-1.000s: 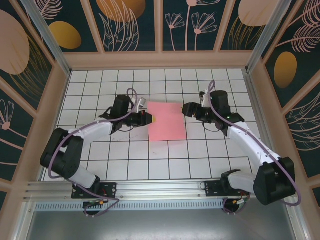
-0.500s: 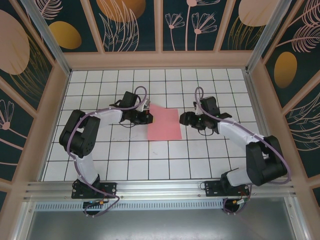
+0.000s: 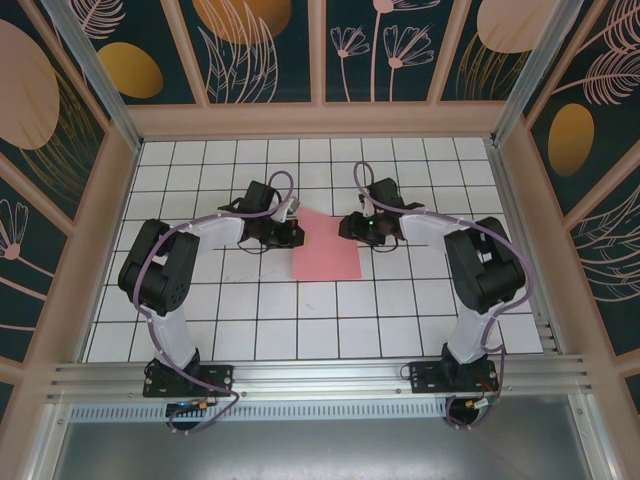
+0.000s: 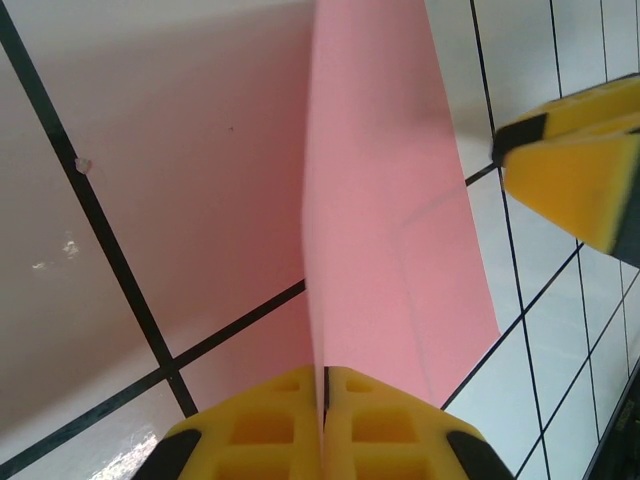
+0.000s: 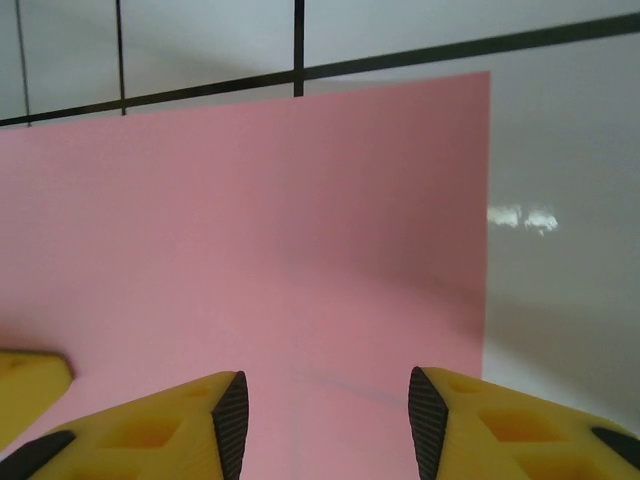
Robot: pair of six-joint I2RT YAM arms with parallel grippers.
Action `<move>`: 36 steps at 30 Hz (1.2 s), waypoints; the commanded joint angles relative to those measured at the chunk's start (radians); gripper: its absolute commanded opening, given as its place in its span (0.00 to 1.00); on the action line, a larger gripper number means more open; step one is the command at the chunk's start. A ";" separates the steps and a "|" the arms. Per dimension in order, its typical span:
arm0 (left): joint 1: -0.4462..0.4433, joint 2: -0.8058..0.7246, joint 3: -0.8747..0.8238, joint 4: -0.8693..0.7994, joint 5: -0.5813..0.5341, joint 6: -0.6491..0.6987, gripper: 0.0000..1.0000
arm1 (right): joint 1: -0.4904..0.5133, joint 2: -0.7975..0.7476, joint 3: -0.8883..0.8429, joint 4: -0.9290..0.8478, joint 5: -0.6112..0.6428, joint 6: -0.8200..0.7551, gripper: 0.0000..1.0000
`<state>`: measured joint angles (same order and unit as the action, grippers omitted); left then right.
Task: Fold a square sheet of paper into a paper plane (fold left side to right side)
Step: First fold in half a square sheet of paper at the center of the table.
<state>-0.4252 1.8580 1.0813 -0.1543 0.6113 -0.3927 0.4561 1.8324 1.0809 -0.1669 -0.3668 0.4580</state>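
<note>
In the top view the left arm (image 3: 160,270) and the right arm (image 3: 485,265) rise from bases at the bottom edge, elbows bowed outward and wrists turned in toward the centre. The left gripper (image 3: 290,236) sits just left of centre, and the right gripper (image 3: 348,226) faces it from just right. In the left wrist view, yellow fingers (image 4: 270,430) press together at the bottom edge, pinching the square sheet of paper (image 4: 380,200). In the right wrist view, the fingers (image 5: 150,430) stand parted.

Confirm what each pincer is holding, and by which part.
Left pincer is shut on the square sheet of paper, pinching its left edge. Right pincer is open over the sheet's right side, gripping nothing.
</note>
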 commanded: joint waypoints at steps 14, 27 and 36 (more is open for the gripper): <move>0.005 -0.048 -0.035 0.082 0.116 -0.050 0.37 | 0.032 0.097 0.050 -0.091 0.072 -0.027 0.43; -0.007 -0.037 -0.051 0.276 0.251 -0.187 0.47 | 0.032 0.089 0.012 -0.032 0.018 -0.007 0.43; -0.043 0.022 -0.014 0.303 0.265 -0.207 0.50 | 0.001 0.057 -0.015 0.040 -0.066 0.016 0.44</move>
<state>-0.4549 1.8515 1.0367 0.1120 0.8440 -0.5819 0.4686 1.9007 1.0943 -0.1440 -0.3756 0.4545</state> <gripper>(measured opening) 0.502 0.439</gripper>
